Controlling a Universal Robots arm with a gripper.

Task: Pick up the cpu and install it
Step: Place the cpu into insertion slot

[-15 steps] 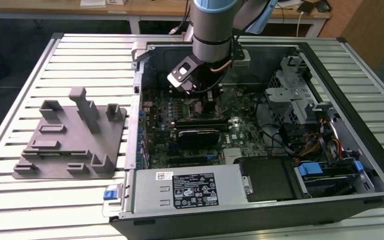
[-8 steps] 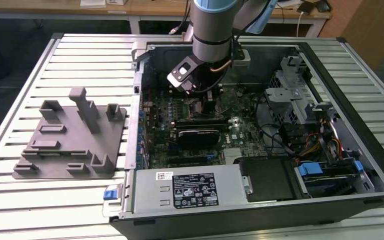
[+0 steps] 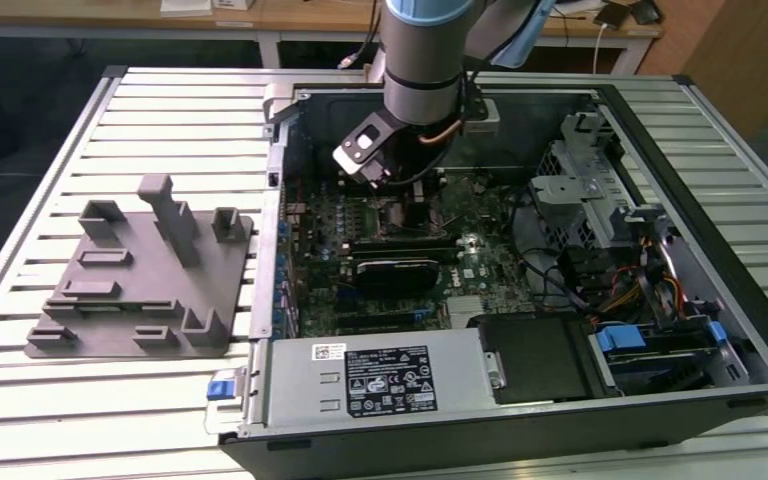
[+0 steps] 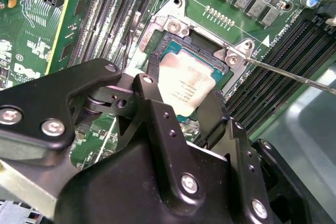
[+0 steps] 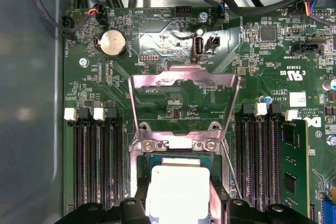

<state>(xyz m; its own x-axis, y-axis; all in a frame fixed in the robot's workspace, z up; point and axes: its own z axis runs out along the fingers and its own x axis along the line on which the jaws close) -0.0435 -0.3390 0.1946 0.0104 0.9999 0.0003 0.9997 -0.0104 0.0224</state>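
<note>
At the slatted table's (image 3: 37,400) left edge, a grey tray (image 3: 137,290) with upright posts. Rightward, inside the open computer case (image 3: 704,300), gripper (image 4: 181,95) low over the motherboard (image 5: 173,103), clenched on the cpu (image 4: 184,85) from two sides, right at the open socket (image 4: 202,51).

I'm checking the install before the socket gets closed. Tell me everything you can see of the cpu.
The cpu is a small flat square chip with a dull silver metal top, faint print on it, and a thin greenish rim. It sits level over the open socket on the green board, whose hinged metal frame stands flipped up. The gripper clamps two opposite edges. Whether it is fully seated cannot be told.
</note>
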